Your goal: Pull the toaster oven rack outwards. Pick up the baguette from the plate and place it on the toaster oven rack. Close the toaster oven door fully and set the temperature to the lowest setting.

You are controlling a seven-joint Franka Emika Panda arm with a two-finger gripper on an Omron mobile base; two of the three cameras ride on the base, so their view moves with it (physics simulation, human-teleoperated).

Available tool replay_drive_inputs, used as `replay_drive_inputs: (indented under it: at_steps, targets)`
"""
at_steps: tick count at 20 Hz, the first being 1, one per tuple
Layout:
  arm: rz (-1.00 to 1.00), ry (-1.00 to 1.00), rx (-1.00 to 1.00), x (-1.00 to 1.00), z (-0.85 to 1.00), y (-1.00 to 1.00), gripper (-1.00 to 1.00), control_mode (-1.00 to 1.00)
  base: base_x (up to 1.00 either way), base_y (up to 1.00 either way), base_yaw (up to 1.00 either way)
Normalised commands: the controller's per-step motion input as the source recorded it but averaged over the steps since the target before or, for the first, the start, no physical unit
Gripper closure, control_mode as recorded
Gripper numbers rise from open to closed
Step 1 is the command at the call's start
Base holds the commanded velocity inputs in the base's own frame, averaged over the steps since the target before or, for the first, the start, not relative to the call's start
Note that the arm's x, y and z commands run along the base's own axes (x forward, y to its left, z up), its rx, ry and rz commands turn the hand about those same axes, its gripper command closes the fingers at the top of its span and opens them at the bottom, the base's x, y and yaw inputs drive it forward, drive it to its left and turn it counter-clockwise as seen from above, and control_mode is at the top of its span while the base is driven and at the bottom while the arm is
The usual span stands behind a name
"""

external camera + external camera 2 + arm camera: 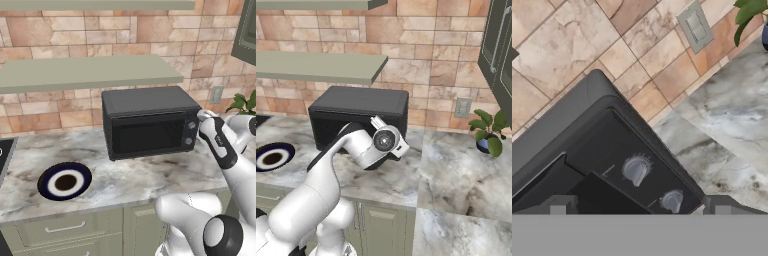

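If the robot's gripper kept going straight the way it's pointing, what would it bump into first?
Probably the toaster oven's knob panel: the gripper faces its two round knobs. Depth is hard to judge.

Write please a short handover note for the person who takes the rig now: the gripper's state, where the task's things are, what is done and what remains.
Gripper: open, empty, close to the knobs on the right-hand panel of the toaster oven.
Toaster oven door: shut; whether the rack or baguette is inside cannot be told through the dark glass.
Plate: on the counter left of the oven, no baguette on it.
Done, by the look: baguette off the plate, door closed.
Left: set the temperature knob to the lowest setting.
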Motion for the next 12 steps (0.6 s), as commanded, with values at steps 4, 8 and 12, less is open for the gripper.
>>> replay_drive_inputs:
  at_steps: [4,8,12]
  targets:
    - [0.0,0.0,0.0,0.03,0.0,0.0,-1.0,-1.0,0.0,0.0,0.0]
    - [0.0,0.0,0.0,0.05,0.0,0.0,-1.0,-1.0,0.0,0.0,0.0]
    - [0.0,0.0,0.01,0.04,-0.07,0.0,-1.0,-1.0,0.0,0.0,0.0]
